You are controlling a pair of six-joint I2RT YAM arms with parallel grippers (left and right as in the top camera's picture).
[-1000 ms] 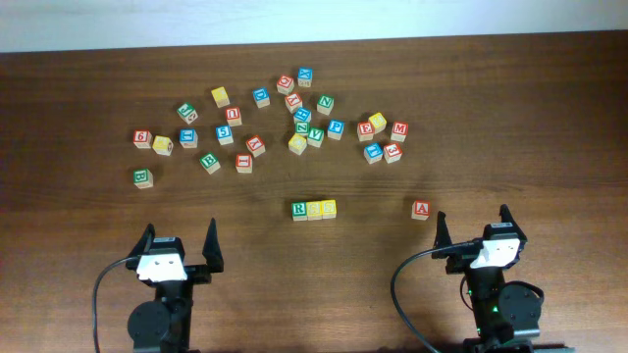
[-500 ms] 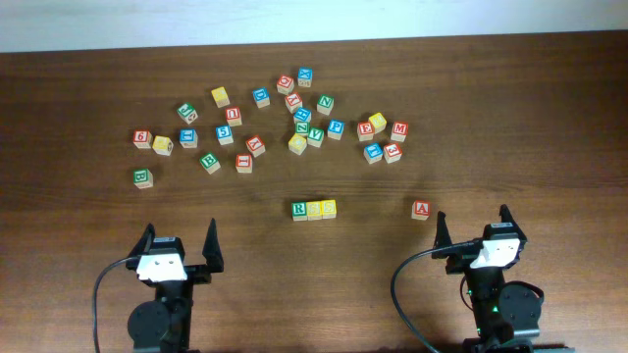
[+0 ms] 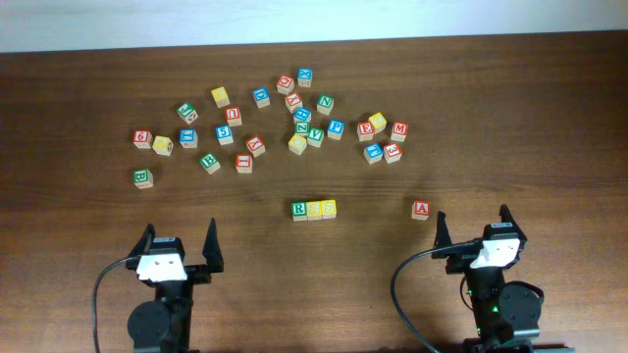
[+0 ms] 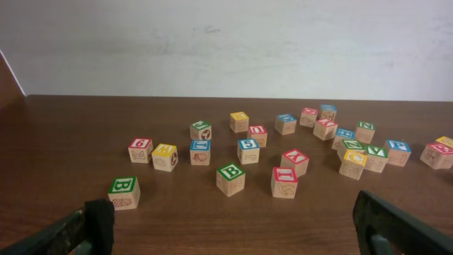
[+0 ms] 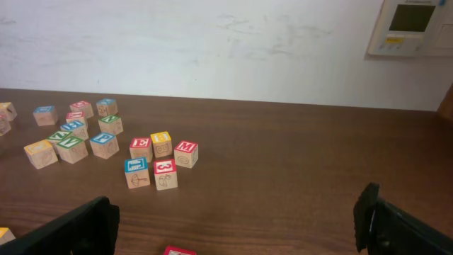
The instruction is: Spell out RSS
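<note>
Three cubes stand in a touching row at the table's middle front in the overhead view: the green R cube (image 3: 299, 209), then a yellow S cube (image 3: 314, 210) and a second yellow S cube (image 3: 329, 208). My left gripper (image 3: 179, 242) is open and empty at the front left, well left of the row. My right gripper (image 3: 472, 226) is open and empty at the front right. All but the right end of the row is out of view in both wrist views, where my left fingers (image 4: 233, 227) and right fingers (image 5: 237, 223) stand wide apart over bare table.
Several loose letter cubes lie scattered across the back of the table. A green B cube (image 3: 142, 177) (image 4: 124, 191) sits at the left. A red A cube (image 3: 421, 209) lies just ahead of my right gripper, its top edge showing in the right wrist view (image 5: 180, 251).
</note>
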